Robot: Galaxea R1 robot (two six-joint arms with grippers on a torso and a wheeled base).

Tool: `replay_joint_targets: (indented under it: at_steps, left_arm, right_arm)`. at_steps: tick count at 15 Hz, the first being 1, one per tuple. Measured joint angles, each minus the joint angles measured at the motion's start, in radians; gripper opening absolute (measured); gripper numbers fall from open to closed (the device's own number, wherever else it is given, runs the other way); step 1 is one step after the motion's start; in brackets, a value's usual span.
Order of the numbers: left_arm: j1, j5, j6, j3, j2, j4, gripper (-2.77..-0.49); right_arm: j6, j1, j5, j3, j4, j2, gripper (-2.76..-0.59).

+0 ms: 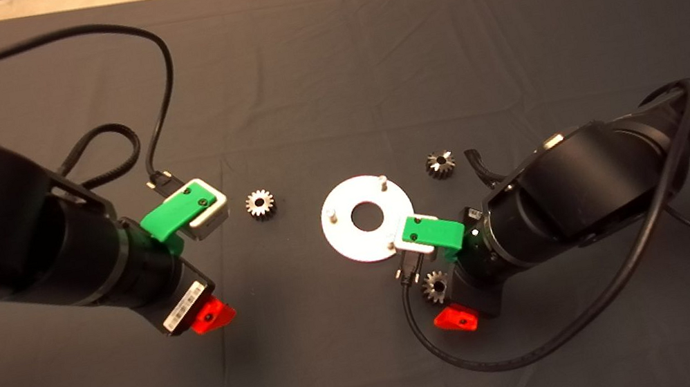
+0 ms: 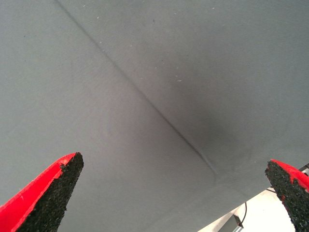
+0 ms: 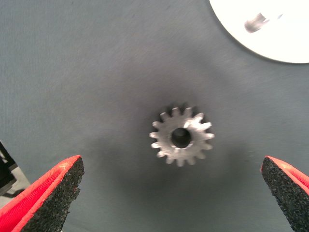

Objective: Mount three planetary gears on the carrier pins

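At the centre of the head view, a flat round white disc with a large centre hole [image 1: 367, 218] lies on the dark grey fabric mat [image 1: 323, 64]. Three short silver carrier pins stand upright near its rim: one at the upper right [image 1: 383, 180], one at the left [image 1: 332, 214], and one at the lower right [image 1: 391, 244], the last just beside the right arm's green mount. All three pins are bare.

Three small silver-grey toothed planetary gears lie flat on the mat, apart from the disc. One gear [image 1: 260, 203] lies left of the disc, between it and the left arm. A second gear [image 1: 440, 164] lies to the disc's upper right. A third gear [image 1: 435, 286] lies below the disc's lower right edge, partly hidden by the right arm.

Entering from the right edge, the right gripper [image 1: 456, 319] hangs over this third gear. In the right wrist view the gear [image 3: 181, 137] sits between the widely parted red fingers with black pads [image 3: 46, 200], touching neither; the disc's edge [image 3: 285, 48] and one pin [image 3: 256, 22] show at the upper right.

Entering from the left edge, the left gripper [image 1: 211, 316] hangs over bare mat at lower left of the disc, its fingers [image 2: 48, 198] spread wide and holding nothing.
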Motion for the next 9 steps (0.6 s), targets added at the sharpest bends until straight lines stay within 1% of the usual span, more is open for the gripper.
replay_joint_targets:
  at_steps: [3, 5, 9]
  left_arm:
    - [0.000, 0.000, 0.000, 0.000, -0.001, 0.000, -0.49]
    - [0.000, 0.000, 0.000, 0.000, -0.001, 0.000, -0.49]
    - [0.000, 0.000, 0.000, 0.000, -0.003, 0.000, -0.49]
  right_arm:
    - [-0.003, -0.015, 0.000, 0.000, 0.000, 0.000, -0.60]
    - [-0.004, -0.031, 0.000, 0.000, 0.000, 0.000, -0.60]
    - [-0.027, -0.046, 0.000, 0.000, -0.001, -0.014, -0.60]
